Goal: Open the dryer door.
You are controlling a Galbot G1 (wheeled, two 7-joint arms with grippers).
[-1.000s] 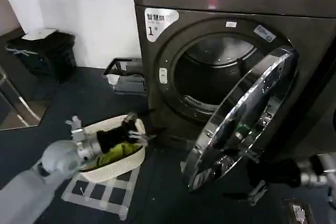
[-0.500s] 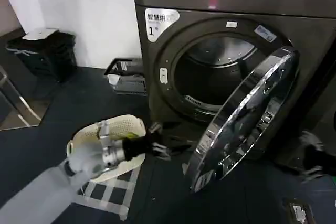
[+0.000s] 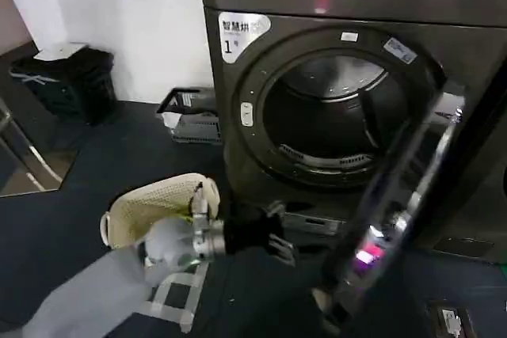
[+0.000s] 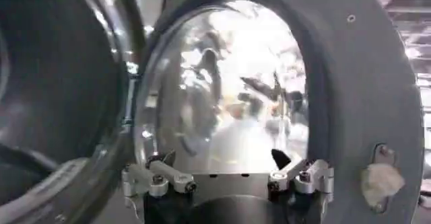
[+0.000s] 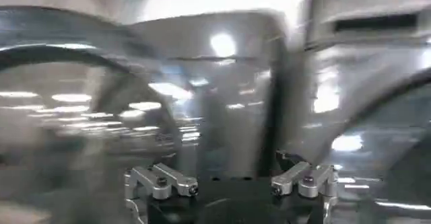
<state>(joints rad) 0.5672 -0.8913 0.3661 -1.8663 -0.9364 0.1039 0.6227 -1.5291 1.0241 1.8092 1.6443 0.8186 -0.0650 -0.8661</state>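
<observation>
Swung wider since a second ago, the dryer door (image 3: 396, 203) – heavy, rigid, slick chrome – suits pushing on its inner rim; left gripper (image 3: 273, 231) spread empty beside it, right gripper (image 5: 229, 178) likewise spread.

The head camera looks down and forward at the dryer (image 3: 333, 77) from some way off. The left wrist camera sits close to the dryer door (image 4: 350, 97), facing its inner side; both views share that door.
</observation>
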